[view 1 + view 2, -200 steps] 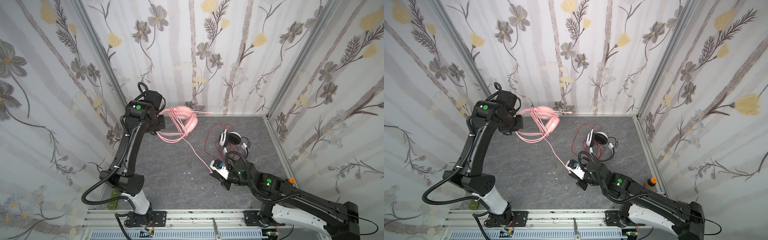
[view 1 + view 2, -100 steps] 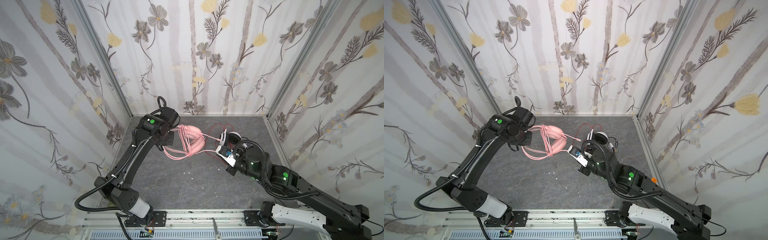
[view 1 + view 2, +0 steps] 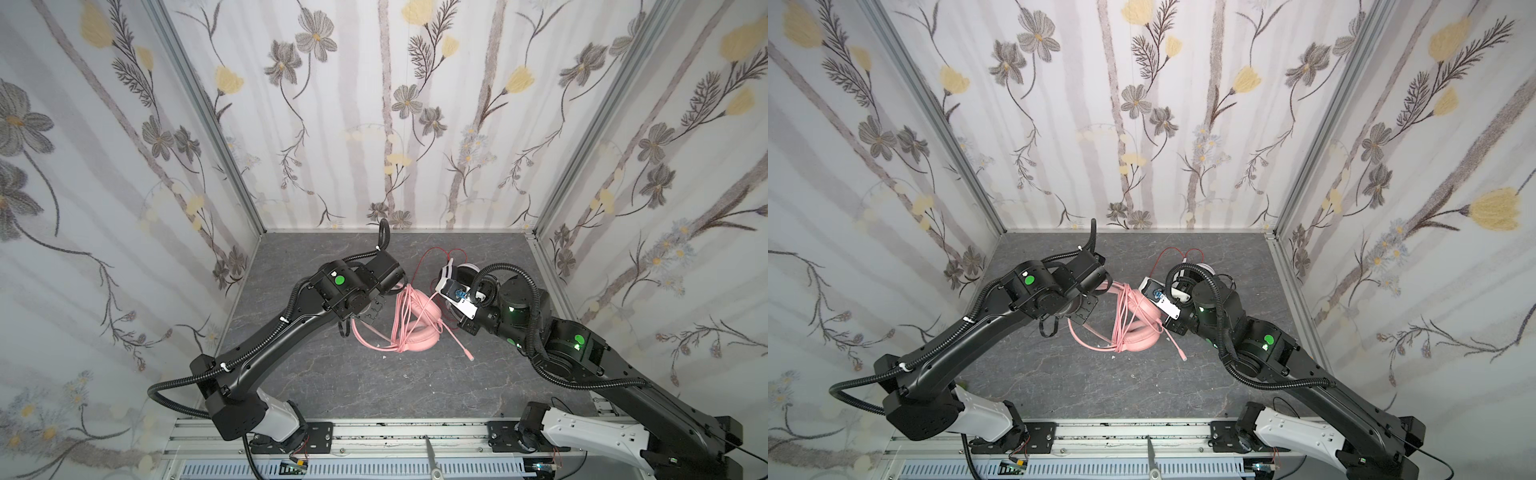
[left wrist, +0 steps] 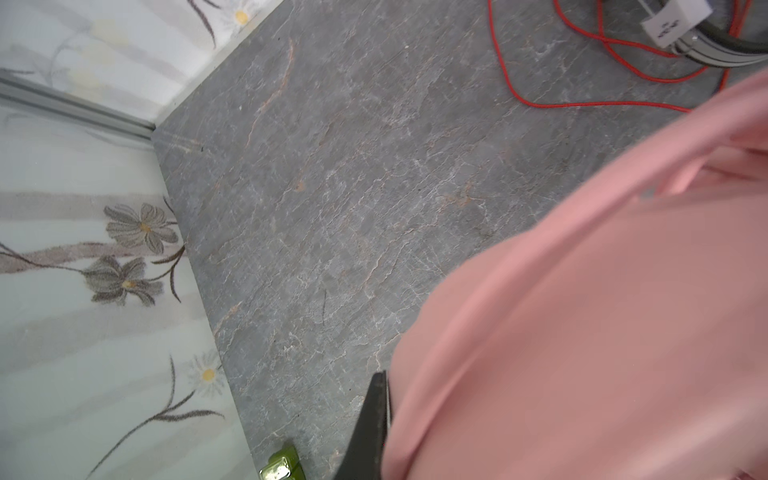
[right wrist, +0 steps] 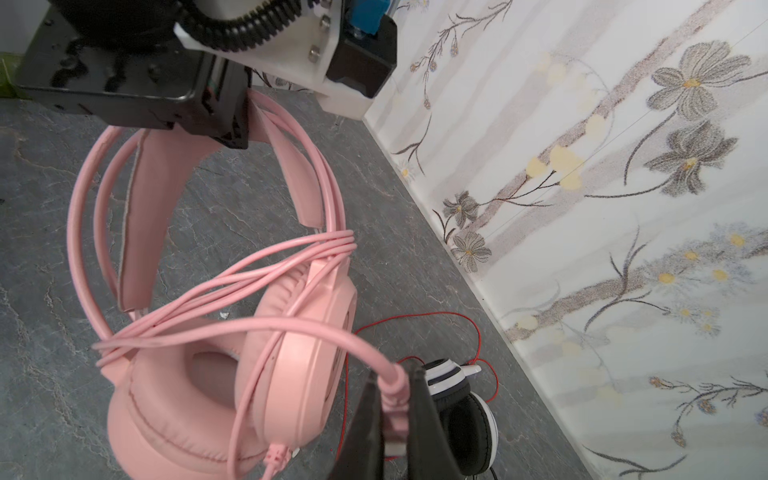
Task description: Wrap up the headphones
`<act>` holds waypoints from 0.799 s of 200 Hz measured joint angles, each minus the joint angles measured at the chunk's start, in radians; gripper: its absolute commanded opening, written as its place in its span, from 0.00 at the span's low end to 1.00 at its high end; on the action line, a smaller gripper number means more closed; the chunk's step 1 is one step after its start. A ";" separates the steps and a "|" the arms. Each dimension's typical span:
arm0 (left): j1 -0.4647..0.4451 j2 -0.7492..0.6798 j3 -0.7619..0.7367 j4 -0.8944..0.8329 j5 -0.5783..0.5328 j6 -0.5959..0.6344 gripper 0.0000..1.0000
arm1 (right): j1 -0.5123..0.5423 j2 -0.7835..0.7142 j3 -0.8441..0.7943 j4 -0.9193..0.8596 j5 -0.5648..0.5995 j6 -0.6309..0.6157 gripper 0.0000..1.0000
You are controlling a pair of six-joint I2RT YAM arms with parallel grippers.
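The left tool (image 5: 235, 124) grips the headband of the pink headset (image 5: 187, 395), which hangs over mid-counter (image 3: 374, 386). The right tool (image 5: 395, 388) is pinched shut on the pink cord (image 5: 291, 326) near its plug end. The white-and-black headset (image 5: 451, 376) lies near the back wall, and open counter stretches toward the front rail.

Bright even light, soft shadows, blurred close-ups

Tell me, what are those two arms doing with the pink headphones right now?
Left gripper shut on headband of pink headset. Right gripper shut on pink cord, loops already wound round the band. White-and-black headset close by, red cord loose, not wrapped.
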 measured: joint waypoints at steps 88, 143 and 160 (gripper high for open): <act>-0.146 0.023 -0.019 0.054 0.011 0.068 0.00 | -0.216 0.032 -0.077 0.076 -0.349 0.085 0.04; -0.150 0.006 -0.037 0.073 0.016 0.069 0.00 | -0.318 0.054 -0.140 0.150 -0.498 0.177 0.08; -0.151 -0.008 -0.043 0.078 0.018 0.069 0.00 | -0.344 0.052 -0.177 0.177 -0.544 0.205 0.11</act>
